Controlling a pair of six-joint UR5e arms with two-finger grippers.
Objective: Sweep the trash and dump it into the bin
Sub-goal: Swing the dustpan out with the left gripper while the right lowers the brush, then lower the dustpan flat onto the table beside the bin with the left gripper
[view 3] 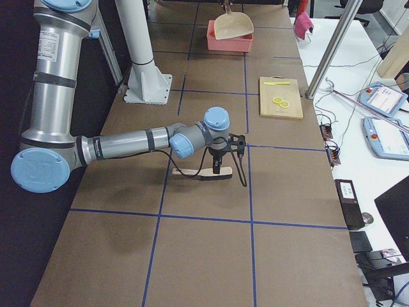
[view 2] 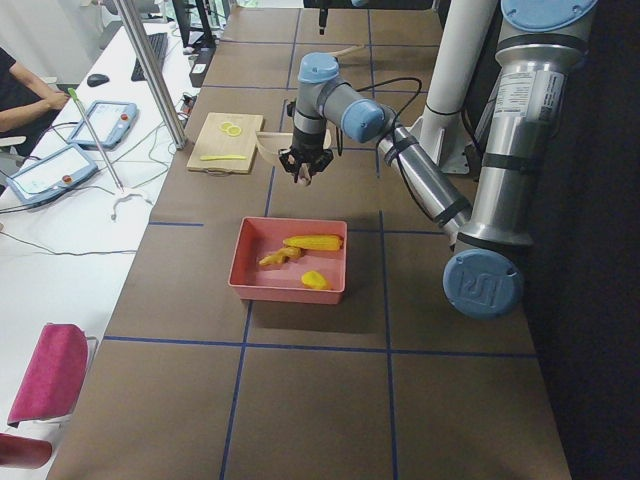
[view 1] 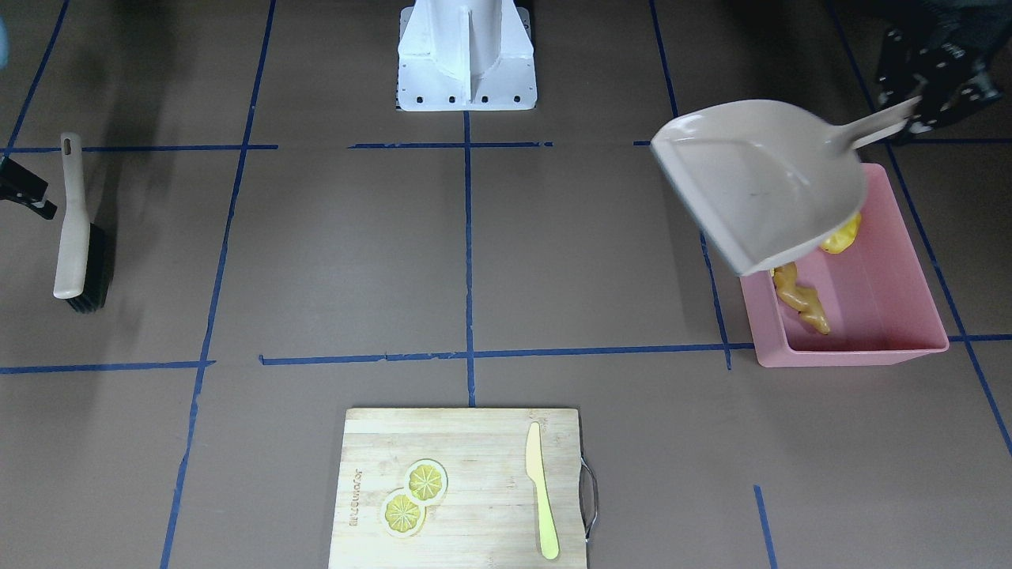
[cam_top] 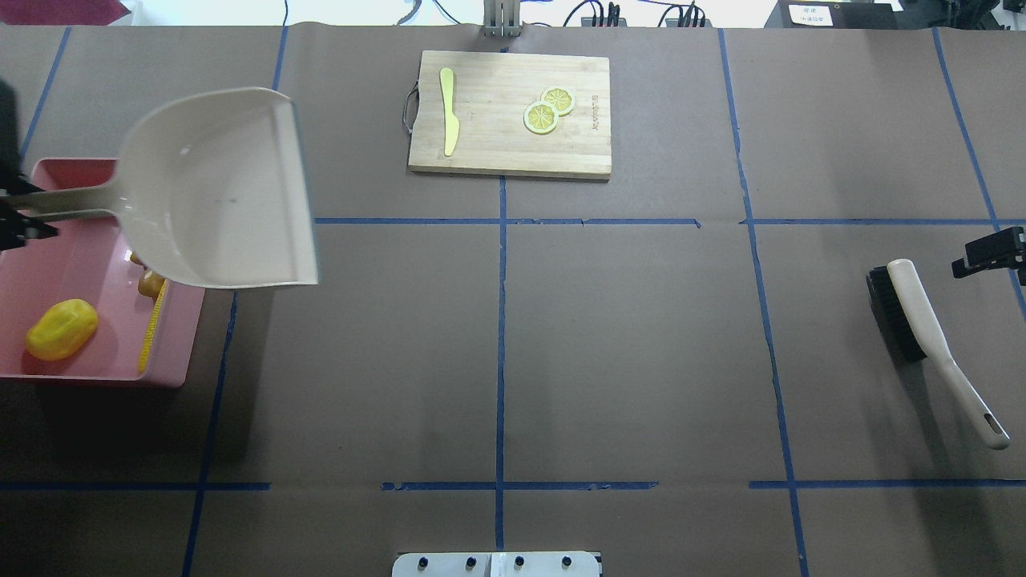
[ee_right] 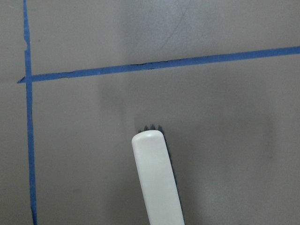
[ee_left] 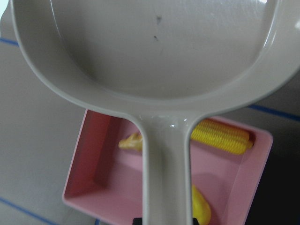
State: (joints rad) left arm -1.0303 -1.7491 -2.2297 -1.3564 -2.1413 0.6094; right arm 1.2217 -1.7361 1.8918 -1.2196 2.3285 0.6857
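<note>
Overhead, the dustpan (cam_top: 216,192) clamped in the left end effector (cam_top: 24,215) screens the bin (cam_top: 72,264); the right end effector (cam_top: 990,250) is apart.

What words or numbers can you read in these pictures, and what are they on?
Nothing but the "UR" on the blue end cap of the robot arm's base is clear enough to read.
Cutting board: a brand mark burnt along one short edge, too blurred to read.
White label past the table's far edge, overhead view: print too small to read.
Dustpan, bin, brush, knife: no writing shows.

3 toy foods (view 2: 312,241), 1 bin (view 2: 288,293)
</note>
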